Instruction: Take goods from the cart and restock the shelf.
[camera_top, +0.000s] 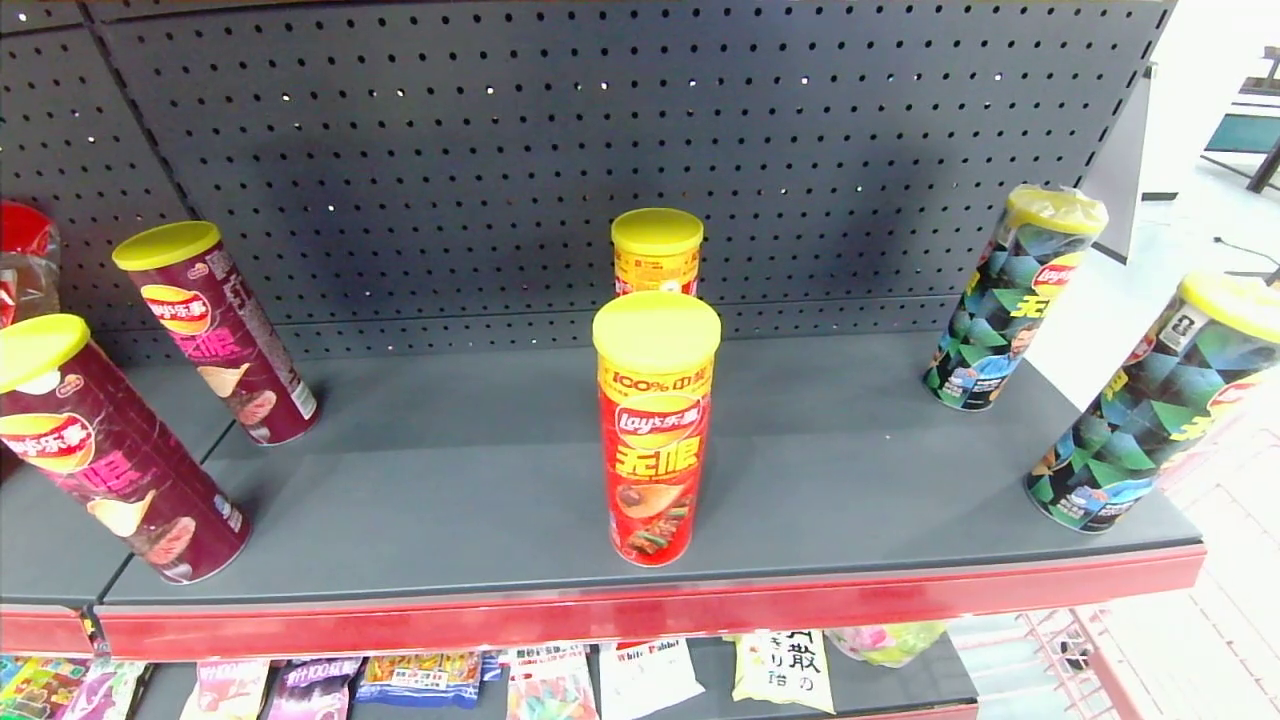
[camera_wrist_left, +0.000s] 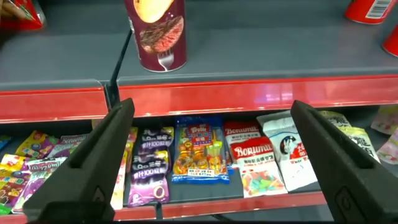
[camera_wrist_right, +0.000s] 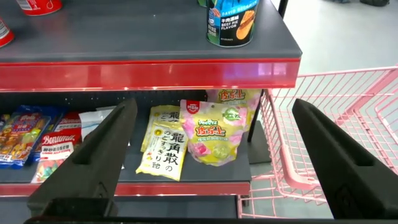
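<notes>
red can (camera_top: 655, 440) on shelf (camera_top: 850, 470): upright, long axis vertical | both jaws spread, empty

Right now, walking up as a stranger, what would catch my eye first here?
A red chip canister with a yellow lid stands upright at the front centre of the grey shelf, a second one behind it. Maroon canisters stand at its left, blue-green patterned ones at its right. A pink wire cart sits past the shelf's right end.

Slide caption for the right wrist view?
Open right gripper facing the red shelf edge, snack bags beneath, pink cart beside the shelf.
</notes>
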